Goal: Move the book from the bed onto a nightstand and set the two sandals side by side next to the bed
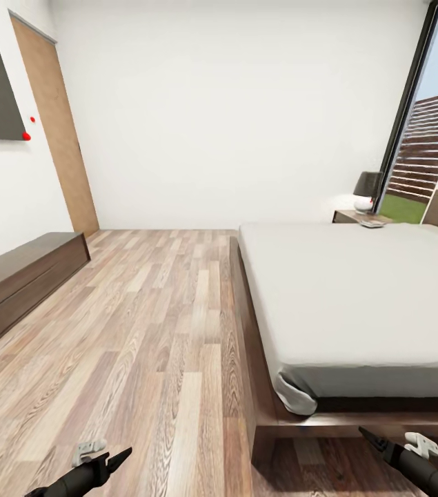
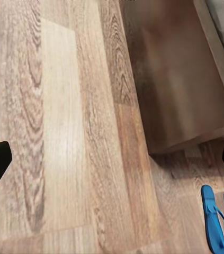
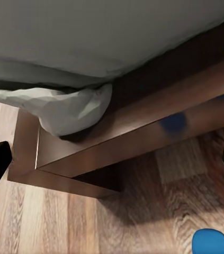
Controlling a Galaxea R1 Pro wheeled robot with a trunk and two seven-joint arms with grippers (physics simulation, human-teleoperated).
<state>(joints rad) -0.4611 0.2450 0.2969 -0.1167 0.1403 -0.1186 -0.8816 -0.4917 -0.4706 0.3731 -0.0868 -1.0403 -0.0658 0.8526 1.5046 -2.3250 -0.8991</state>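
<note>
The bed [image 1: 356, 297] with its pale mattress lies at the right of the head view, and I see no book on it. At the far side stands the nightstand [image 1: 350, 216]; a small flat object [image 1: 372, 223] lies on it, too small to tell whether it is the book. Two blue sandals [image 2: 217, 219] lie side by side on the floor near the bed's foot corner [image 2: 191, 106]. One sandal's tip [image 3: 209, 243] shows below the bed frame [image 3: 143, 137]. My left gripper [image 1: 118, 457] and right gripper [image 1: 367, 435] hang low, both open and holding nothing.
A long low dark cabinet [image 1: 18, 279] runs along the left wall, with a wooden door [image 1: 56, 131] behind it. A lamp [image 1: 367, 188] stands on the nightstand beside the tall window [image 1: 425, 124]. Wood-plank floor [image 1: 156, 331] stretches between cabinet and bed.
</note>
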